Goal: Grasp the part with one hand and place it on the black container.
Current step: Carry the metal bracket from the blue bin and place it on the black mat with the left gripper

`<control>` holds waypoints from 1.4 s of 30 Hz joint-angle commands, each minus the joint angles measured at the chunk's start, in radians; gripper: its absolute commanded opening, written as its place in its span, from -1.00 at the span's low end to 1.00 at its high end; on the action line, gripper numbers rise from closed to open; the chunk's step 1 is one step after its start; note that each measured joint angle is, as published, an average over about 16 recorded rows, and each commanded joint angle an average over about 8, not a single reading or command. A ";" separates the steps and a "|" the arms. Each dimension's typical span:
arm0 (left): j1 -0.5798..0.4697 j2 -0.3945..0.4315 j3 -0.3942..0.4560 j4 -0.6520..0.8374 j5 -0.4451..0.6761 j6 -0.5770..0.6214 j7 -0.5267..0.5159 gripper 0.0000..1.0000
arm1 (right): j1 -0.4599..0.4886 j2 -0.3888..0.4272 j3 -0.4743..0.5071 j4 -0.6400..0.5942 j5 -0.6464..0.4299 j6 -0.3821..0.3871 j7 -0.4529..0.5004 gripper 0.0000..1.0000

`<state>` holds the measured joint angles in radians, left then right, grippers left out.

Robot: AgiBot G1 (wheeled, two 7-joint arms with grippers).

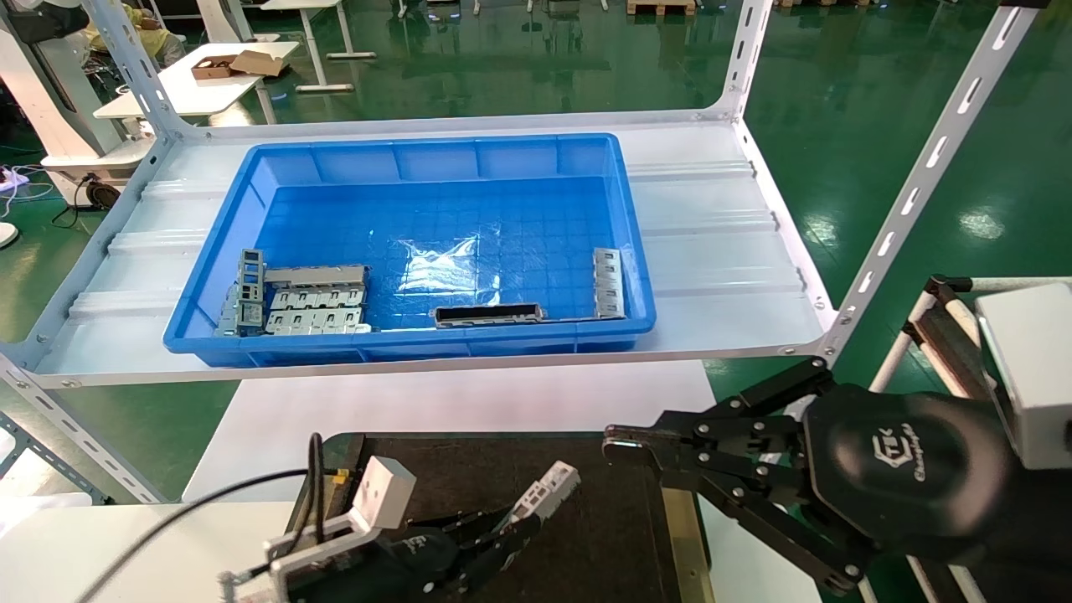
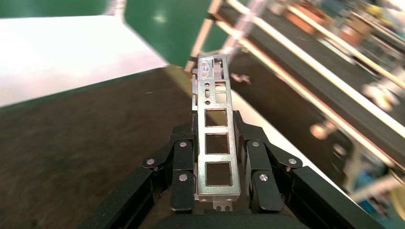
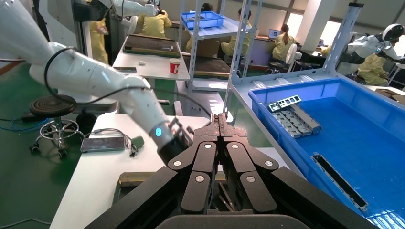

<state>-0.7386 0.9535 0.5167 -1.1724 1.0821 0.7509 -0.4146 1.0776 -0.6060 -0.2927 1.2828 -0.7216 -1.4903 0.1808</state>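
My left gripper (image 1: 523,515) is shut on the part (image 1: 548,488), a slim silver-grey bar with square cut-outs, and holds it over the black container (image 1: 586,519) at the bottom centre of the head view. In the left wrist view the part (image 2: 216,138) sticks out between the fingers (image 2: 184,157) above the dark tray surface (image 2: 71,143). My right gripper (image 1: 615,444) is shut and empty, hovering over the tray's far right corner; its closed tips (image 3: 220,121) show in the right wrist view.
A blue bin (image 1: 419,243) on the white shelf (image 1: 712,251) holds grey tabbed plates (image 1: 314,306), a dark channel piece (image 1: 487,314) and another bar (image 1: 609,280). White shelf posts (image 1: 913,184) stand at the right. A brass strip (image 1: 682,536) edges the tray.
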 commanded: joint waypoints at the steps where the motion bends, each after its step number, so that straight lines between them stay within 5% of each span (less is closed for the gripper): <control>1: 0.037 0.024 0.004 -0.027 0.024 -0.098 -0.024 -1.00 | 0.000 0.000 0.000 0.000 0.000 0.000 0.000 -1.00; 13: 0.076 0.126 0.099 -0.003 0.163 -0.434 -0.206 -1.00 | 0.000 0.000 -0.001 0.000 0.001 0.000 0.000 -1.00; 39: 0.031 0.253 0.255 0.180 0.244 -0.709 -0.420 -1.00 | 0.001 0.001 -0.002 0.000 0.002 0.001 -0.001 -1.00; 42: 0.032 0.255 0.267 0.185 0.240 -0.727 -0.431 -0.81 | 0.001 0.001 -0.003 0.000 0.002 0.001 -0.001 -0.77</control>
<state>-0.7074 1.2073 0.7828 -0.9892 1.3208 0.0258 -0.8439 1.0781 -0.6050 -0.2952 1.2828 -0.7199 -1.4892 0.1795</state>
